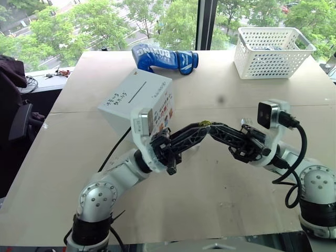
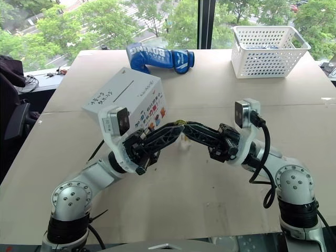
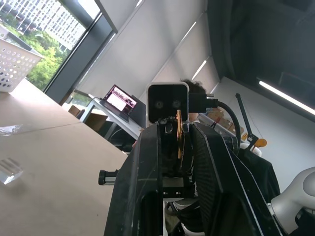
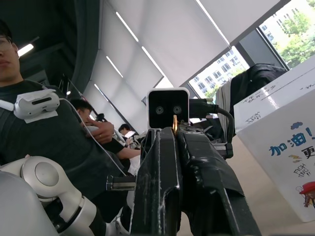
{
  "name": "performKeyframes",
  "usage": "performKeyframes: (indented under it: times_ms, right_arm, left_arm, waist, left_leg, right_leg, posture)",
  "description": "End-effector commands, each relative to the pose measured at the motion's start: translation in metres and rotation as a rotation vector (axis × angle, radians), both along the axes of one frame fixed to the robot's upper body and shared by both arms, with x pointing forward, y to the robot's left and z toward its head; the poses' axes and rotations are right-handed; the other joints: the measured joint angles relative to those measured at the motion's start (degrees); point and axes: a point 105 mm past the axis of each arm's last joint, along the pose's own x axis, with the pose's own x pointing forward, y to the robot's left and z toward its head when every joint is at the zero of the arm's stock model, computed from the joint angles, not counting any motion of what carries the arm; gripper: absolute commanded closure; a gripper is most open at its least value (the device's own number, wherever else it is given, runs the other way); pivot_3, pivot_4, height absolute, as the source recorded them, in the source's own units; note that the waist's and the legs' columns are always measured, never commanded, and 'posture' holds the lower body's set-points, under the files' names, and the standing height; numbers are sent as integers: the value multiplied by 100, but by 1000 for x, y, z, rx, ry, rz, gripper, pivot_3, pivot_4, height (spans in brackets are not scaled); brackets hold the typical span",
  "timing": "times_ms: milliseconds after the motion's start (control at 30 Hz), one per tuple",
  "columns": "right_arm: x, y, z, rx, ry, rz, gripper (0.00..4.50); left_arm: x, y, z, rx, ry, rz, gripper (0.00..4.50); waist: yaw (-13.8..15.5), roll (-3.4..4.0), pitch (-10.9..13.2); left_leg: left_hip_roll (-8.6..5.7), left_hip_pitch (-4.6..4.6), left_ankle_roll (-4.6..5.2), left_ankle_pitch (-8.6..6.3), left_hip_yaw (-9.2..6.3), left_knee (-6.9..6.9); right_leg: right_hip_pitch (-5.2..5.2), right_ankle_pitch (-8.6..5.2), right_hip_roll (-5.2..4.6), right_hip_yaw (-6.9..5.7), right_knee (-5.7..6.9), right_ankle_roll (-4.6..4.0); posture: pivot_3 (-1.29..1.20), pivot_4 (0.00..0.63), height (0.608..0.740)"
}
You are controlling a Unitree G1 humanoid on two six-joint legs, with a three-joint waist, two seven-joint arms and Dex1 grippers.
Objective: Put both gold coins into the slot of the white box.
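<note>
- Wide pale wooden table (image 1: 220,210); white cardboard cube box (image 1: 137,102) stands on its left-centre, thin dark slot (image 1: 137,90) on the upward face, uncovered.
- Black two-fingered left gripper (image 1: 201,127) and right gripper (image 1: 207,126) meet tip to tip above the table, just right of the box.
- Small shiny gold coin disc (image 3: 179,133) stands edge-on between the tips. Right fingers are pressed tight on its rim; left fingers narrow around it, grip uncertain.
- Judgement: coin is light, rigid, slick; pinch across flat faces, not the rim.
</note>
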Motion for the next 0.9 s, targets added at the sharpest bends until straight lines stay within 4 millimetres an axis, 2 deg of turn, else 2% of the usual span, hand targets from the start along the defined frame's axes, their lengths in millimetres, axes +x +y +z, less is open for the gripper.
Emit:
performKeyframes:
  times_ms: [33, 267, 367, 467, 533, 567, 767, 833, 900]
  right_arm:
    - [-1, 0, 10, 42, -29, 5, 4500]
    - [1, 0, 13, 56, -22, -4, 4500]
    - [2, 0, 12, 57, -17, -9, 4500]
    - [3, -1, 13, 63, -12, -15, 4500]
    - [4, -2, 13, 64, -11, -16, 4500]
    - [4, -2, 13, 64, -10, -17, 4500]
    - [6, -2, 12, 70, 1, -28, 4500]
    - [7, -2, 13, 73, 3, -31, 4500]
    - [7, -1, 13, 74, 3, -32, 4500]
  left_arm:
    - [-7, 3, 11, -40, -48, 1, 4204]
    - [-7, 6, 9, -35, -18, -12, 4204]
    - [-8, 9, 10, -33, -22, -14, 2630]
    - [-3, 14, 15, -57, -37, 30, 1490]
    - [0, 16, 18, -75, -42, 56, 1490]
    - [-1, 15, 19, -73, -52, 54, 1815]
    - [-5, 13, 24, -116, -70, 31, 1815]
    - [-5, 13, 24, -121, -71, 32, 2378]
    - [-5, 13, 24, -119, -70, 32, 3172]
  waist:
    - [-2, 0, 0]
    - [0, 0, 1]
    - [-1, 1, 1]
    - [-1, 1, 2]
    - [1, 0, 2]
    - [2, 0, 2]
    - [2, 0, 2]
    - [2, 0, 2]
    - [2, 0, 2]
  left_leg:
    - [0, 0, 0, 0, -1, 0]
    - [1, -5, 0, 0, -7, 0]
    - [1, -6, 0, 0, -8, 0]
    - [1, -7, 0, 0, -8, 0]
    - [0, -8, 0, 0, -8, 0]
    - [0, -8, 0, 0, -8, 0]
    - [0, -11, -1, 0, -10, 0]
    - [0, -11, 0, 0, -10, 0]
    - [0, -11, 0, 0, -11, 0]
  right_leg:
    - [0, 0, 0, 0, 0, 0]
    - [0, 0, -2, -1, -4, 0]
    - [0, 0, -3, -3, -5, 0]
    - [0, 0, -3, -3, -6, -1]
    - [0, 0, -3, -3, -7, -1]
    - [0, 0, -3, -3, -8, -1]
    - [0, 0, -3, -6, -10, -1]
    - [0, 0, -3, -6, -10, 0]
    - [0, 0, -3, -6, -10, 0]
  posture:
    - [0, 150, 740]
    - [0, 150, 740]
    - [0, 150, 740]
    - [0, 150, 740]
    - [0, 150, 740]
    - [0, 150, 740]
    - [0, 150, 740]
    - [0, 150, 740]
    - [0, 150, 740]
